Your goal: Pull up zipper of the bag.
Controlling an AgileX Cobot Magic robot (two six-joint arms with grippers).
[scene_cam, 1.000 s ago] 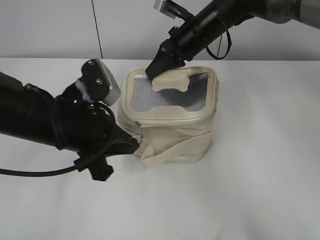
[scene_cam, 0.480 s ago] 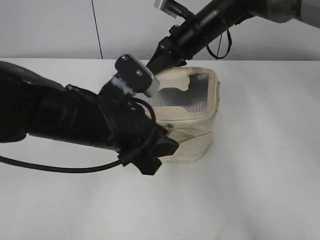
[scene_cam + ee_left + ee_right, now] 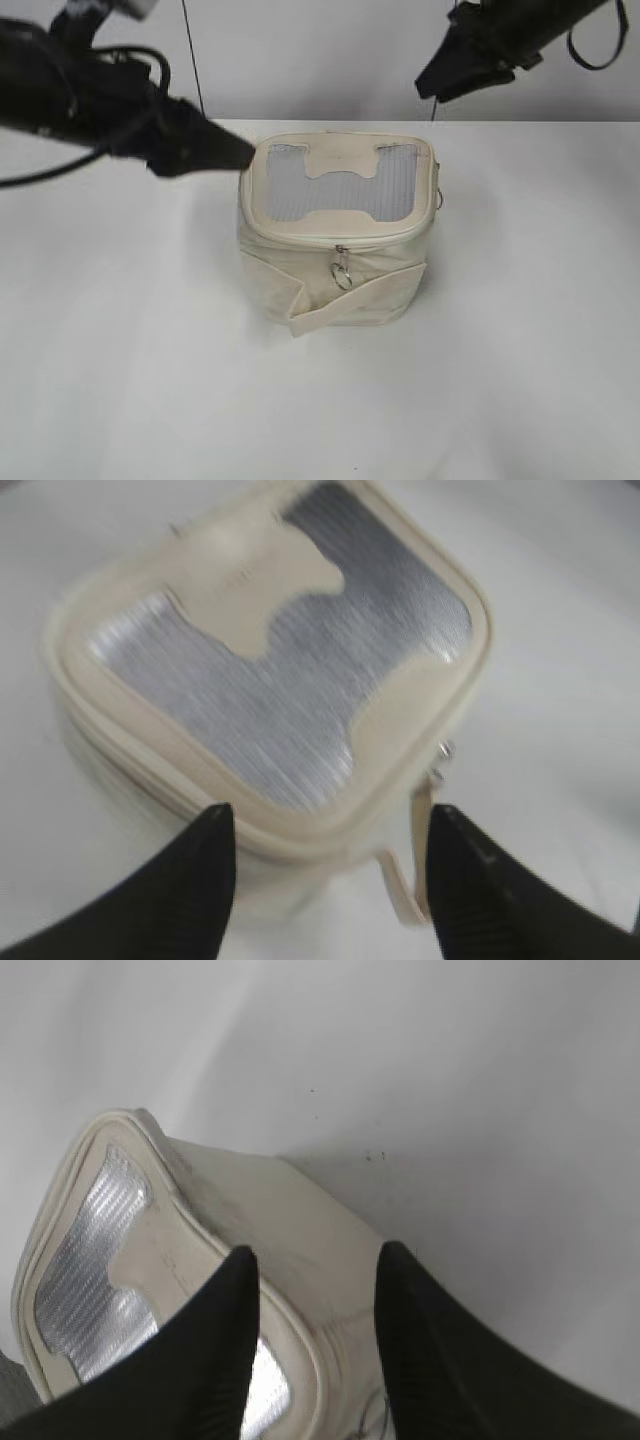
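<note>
Exterior view: a white table (image 3: 520, 330) is backed by a pale wall. The bag (image 3: 338, 232) is set upright near the far edge, mid-table. The zipper (image 3: 300, 236) is seen round the top rim, a ring-pull slider (image 3: 342, 270) hanging at the front. The left pincer (image 3: 225, 152) is raised beside the bag's left rim; the right pincer (image 3: 440, 82) is held high above the far edge. Their opening cannot be told here.

Left wrist view: the pincer (image 3: 330, 875) is spread wide, nothing gripped, the bag (image 3: 270, 670) below.

Right wrist view: the pincer (image 3: 315, 1340) is parted, empty, over the bag (image 3: 250, 1240).
</note>
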